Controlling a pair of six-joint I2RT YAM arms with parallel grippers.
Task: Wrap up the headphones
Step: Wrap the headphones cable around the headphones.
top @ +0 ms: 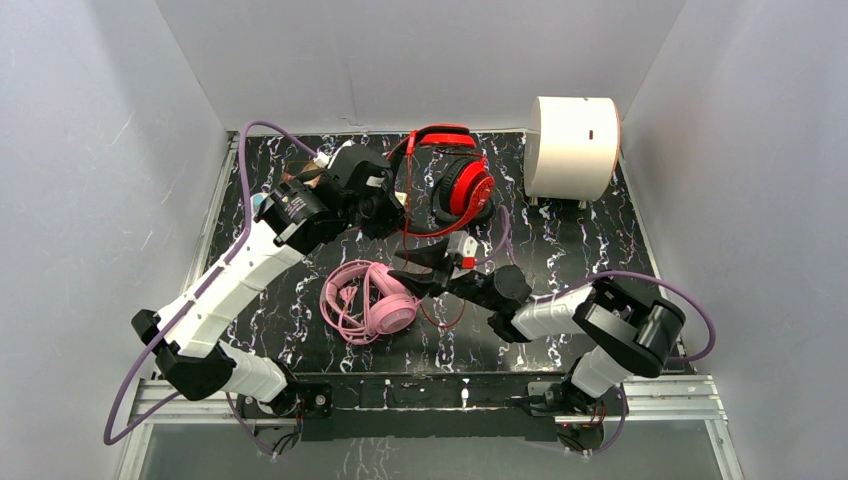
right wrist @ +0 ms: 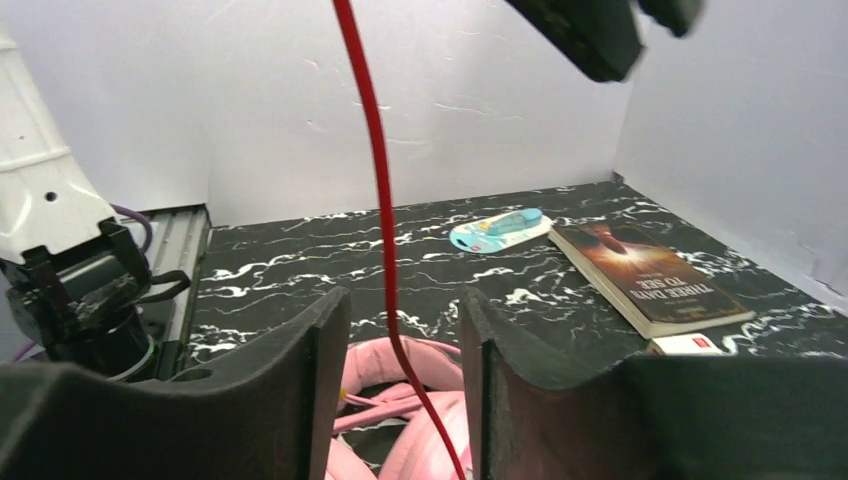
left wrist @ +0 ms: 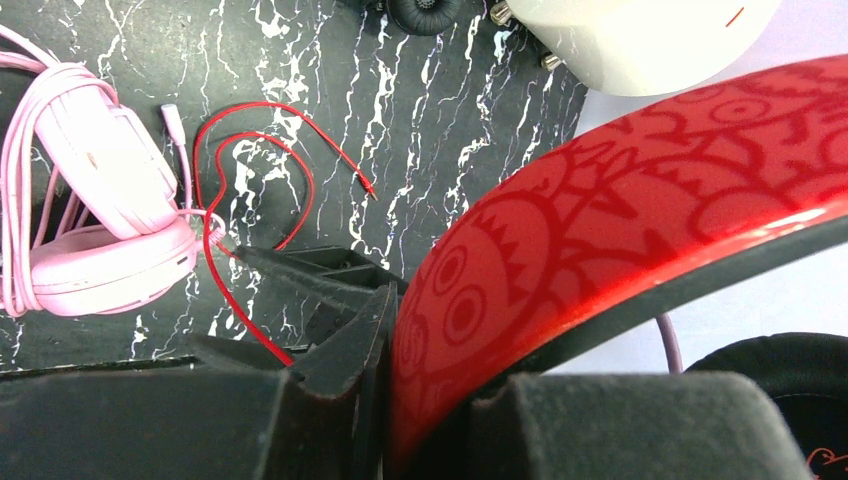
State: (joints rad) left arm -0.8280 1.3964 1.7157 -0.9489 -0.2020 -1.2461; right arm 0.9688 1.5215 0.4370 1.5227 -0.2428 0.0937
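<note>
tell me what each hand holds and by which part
Left hand clamps the red headphones by the headband. Right hand holds nothing: the red cable hangs between its parted fingers.

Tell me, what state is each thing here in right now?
left fingers: shut on the red headphones' headband.
right fingers: open, red cable hanging between them, not pinched.
red headphones: held by the headband, cable unwrapped.
red cable: loose, trailing onto the table.
pink headphones: lying on the table, loosely bundled.
book: closed, lying flat.
</note>
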